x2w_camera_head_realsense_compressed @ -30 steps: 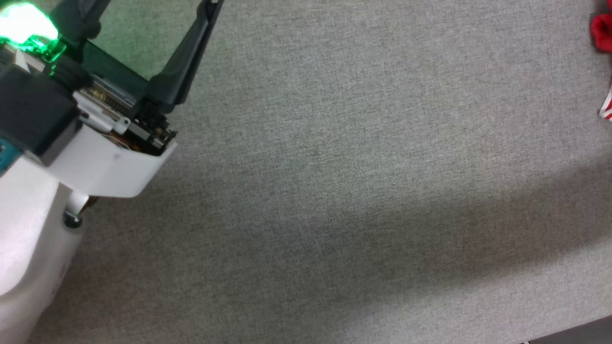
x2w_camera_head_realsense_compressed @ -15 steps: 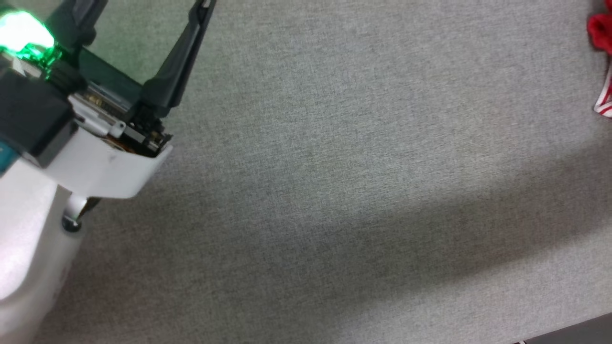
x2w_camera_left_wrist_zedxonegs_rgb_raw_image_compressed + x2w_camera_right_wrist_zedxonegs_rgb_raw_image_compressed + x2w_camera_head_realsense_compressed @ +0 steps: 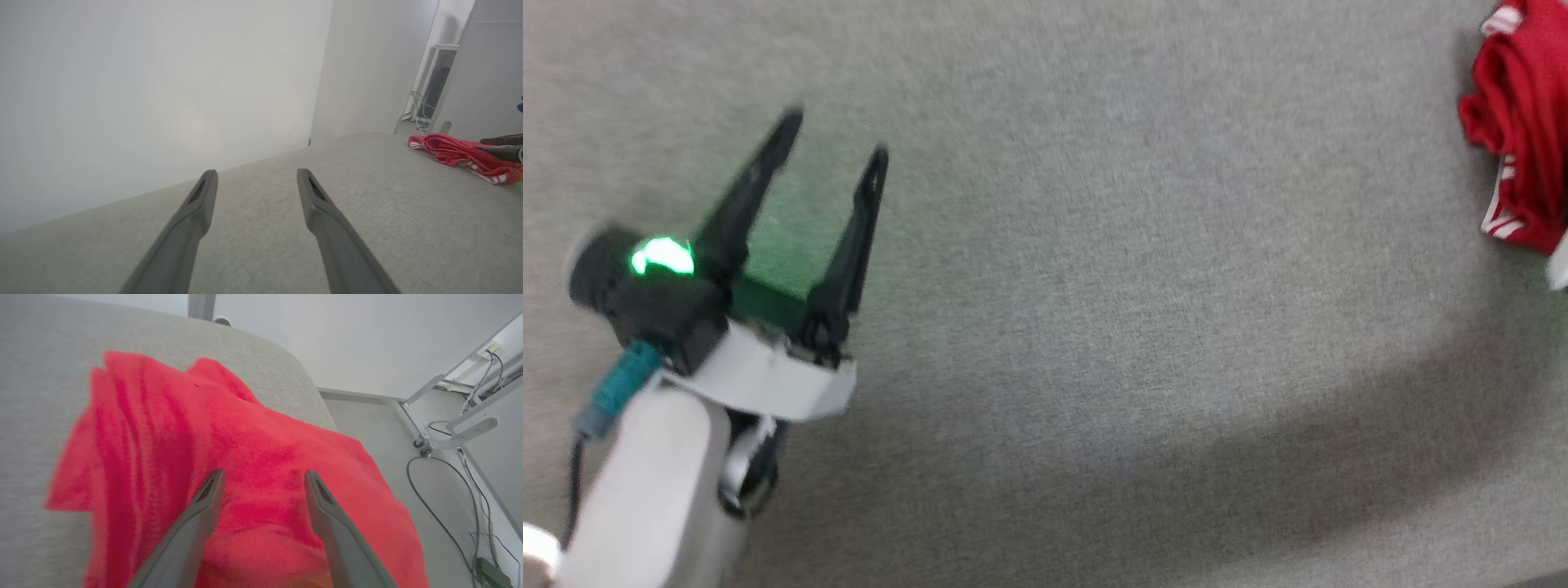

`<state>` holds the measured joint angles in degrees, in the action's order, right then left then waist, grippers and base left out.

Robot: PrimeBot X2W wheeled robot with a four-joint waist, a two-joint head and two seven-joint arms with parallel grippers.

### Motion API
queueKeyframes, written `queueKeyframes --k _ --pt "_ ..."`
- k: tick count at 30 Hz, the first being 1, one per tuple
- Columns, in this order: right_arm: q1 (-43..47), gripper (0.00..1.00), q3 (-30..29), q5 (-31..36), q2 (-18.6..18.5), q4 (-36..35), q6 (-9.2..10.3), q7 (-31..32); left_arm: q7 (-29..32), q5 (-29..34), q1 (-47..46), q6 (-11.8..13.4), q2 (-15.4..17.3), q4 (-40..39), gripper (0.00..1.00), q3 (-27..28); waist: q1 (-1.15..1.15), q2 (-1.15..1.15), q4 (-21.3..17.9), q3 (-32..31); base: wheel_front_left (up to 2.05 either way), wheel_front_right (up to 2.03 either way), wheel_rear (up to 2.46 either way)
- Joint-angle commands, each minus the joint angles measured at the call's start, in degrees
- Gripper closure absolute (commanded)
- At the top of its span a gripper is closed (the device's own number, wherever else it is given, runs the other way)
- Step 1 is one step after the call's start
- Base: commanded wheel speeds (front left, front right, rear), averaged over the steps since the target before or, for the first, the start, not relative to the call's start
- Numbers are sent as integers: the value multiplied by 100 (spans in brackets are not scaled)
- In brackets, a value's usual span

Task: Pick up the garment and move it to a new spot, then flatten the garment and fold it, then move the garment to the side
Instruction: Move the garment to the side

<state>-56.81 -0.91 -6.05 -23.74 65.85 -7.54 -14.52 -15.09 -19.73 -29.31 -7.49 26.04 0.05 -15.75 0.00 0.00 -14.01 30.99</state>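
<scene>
Item 1, left end effector (image 3: 836, 135): two long dark fingers spread wide, nothing between them. It hangs over bare tabletop (image 3: 1135, 286) at the robot's left, well apart from the garment, with a green lamp lit at its base. It is moving, but the spread stance and the distance suggest it has no part in the step in hand

Item 2, right end effector (image 3: 264, 473): fingers likewise spread, pointing down at the red cloth, which lies under and between them. No fold is pinched. Whether the tips touch the fabric cannot be told

Item 3, the garment (image 3: 1523, 122): red T-shirt, gathered into a compact bundle with soft folds, and striped white-red trim showing along one edge. It lies at the far right of the tabletop, near a rounded corner. Whether any of it hangs past the edge cannot be told. Judged: a bundle this far to the side, with parted fingers above it, fits the last step, moving it aside. How neat the fold is cannot be read from here

Item 4, the tabletop: covered in grey woven fabric, it carries the garment directly, with no tray or bin under the cloth

Item 5, surroundings: pale wall (image 3: 163, 81) behind the far edge, and cables (image 3: 433, 498) on the floor beyond the corner
</scene>
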Motion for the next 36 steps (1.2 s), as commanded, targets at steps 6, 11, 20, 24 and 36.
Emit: queueKeyframes --k 6,11,20,24,36 --pt "819 0 418 -450 306 -692 12 -66 -3 30 1016 5 -558 315 0 488 0 0 694 -1264 0 0 0" --pt "1812 0 481 -783 513 -1470 12 -69 -4 126 1695 5 -964 545 0 827 0 0 1063 -1861 0 0 0" --pt "3132 0 614 -1097 857 -2728 12 -71 -3 255 2539 5 -1369 711 0 1242 0 0 1340 -2561 0 0 0" --pt "3562 0 593 -1206 981 -3171 12 -71 -3 326 2837 5 -1549 659 0 1429 0 0 1373 -2800 0 0 0" --pt "4648 0 476 -1132 1199 -4534 12 -71 -3 347 3258 5 -1727 417 0 1619 0 0 1425 -3148 0 0 0"
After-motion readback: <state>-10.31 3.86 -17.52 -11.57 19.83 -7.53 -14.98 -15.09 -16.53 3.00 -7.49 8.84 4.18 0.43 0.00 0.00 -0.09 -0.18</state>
